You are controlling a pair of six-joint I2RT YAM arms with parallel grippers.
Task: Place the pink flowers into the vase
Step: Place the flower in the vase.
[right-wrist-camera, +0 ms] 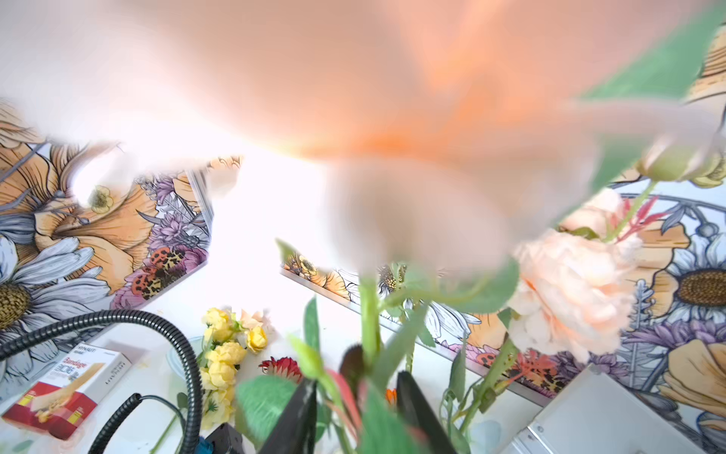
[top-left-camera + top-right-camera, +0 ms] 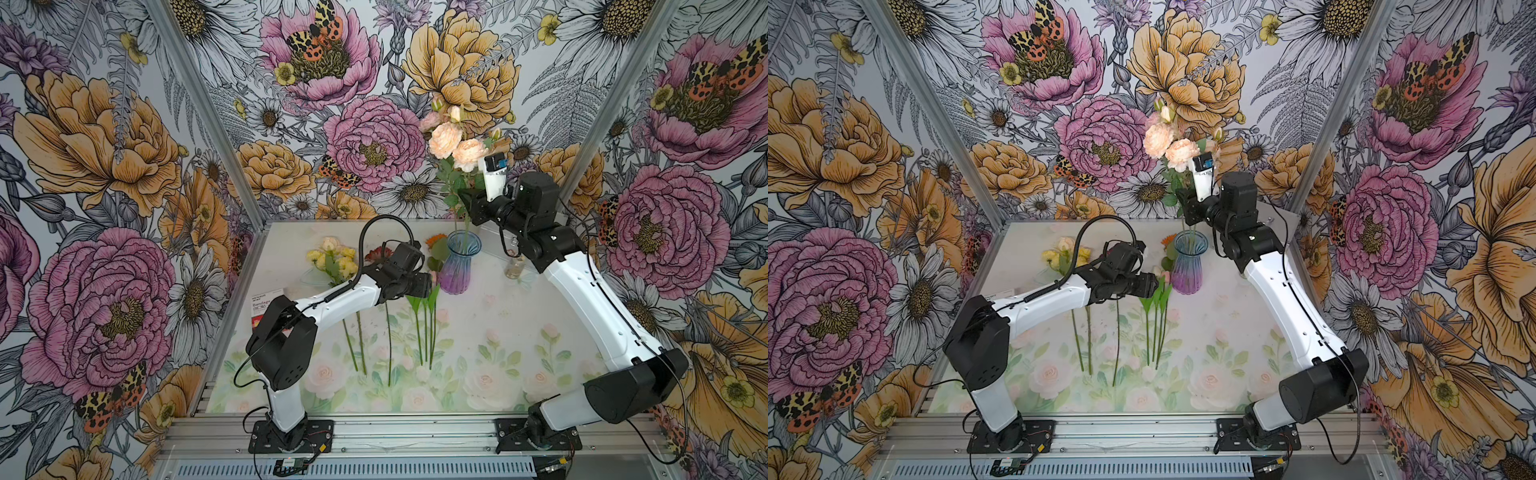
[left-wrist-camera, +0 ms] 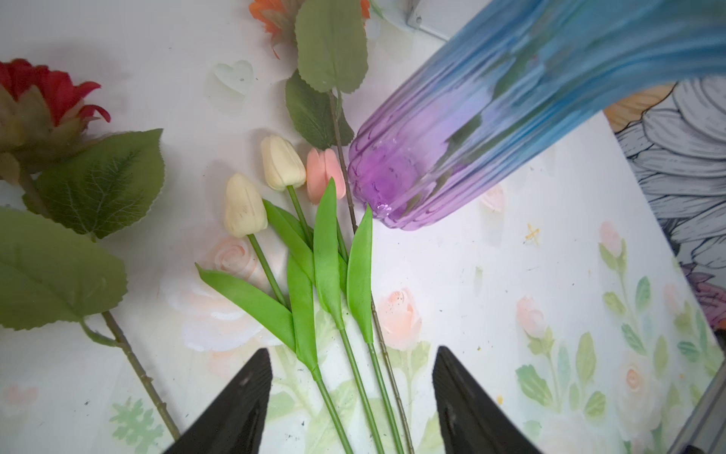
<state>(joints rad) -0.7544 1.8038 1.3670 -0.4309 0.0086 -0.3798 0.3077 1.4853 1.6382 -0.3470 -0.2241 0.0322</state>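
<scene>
Wrist views alone show us both claws part-open: left claw empty over tulip stems, right claw loose around the pink flowers.

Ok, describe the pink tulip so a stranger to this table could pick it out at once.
Find the ribbed glass vase, blue at the rim and purple at the base, standing toward the back of the table. Three tulips with bright green leaves lie by its base. The pink tulip is the bud nearest the vase; the other two buds are cream.
</scene>
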